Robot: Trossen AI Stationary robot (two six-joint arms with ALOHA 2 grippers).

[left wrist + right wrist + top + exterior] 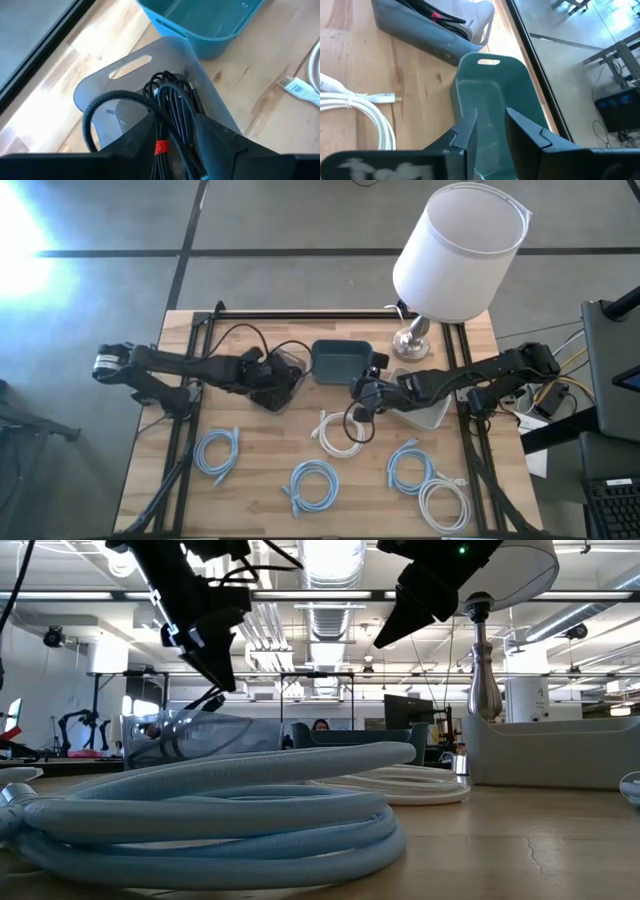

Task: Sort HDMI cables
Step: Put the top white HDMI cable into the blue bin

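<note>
Blue coils: three nearest on the surface, at six o'clock; soft, light, best taken across the bundled strands.
White coils: centre and five o'clock.
Left gripper: opening above black cable in the clear bin.
Right gripper: fingers apart, empty, over the teal bin at twelve o'clock.

open-plan lab: exposed ceiling ducts, strip lights, monitors, another robot arm behind.

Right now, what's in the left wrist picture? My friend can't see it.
The left gripper is open above a black cable bundle in a clear grey bin. A teal bin sits beyond it on the wooden table.
</note>
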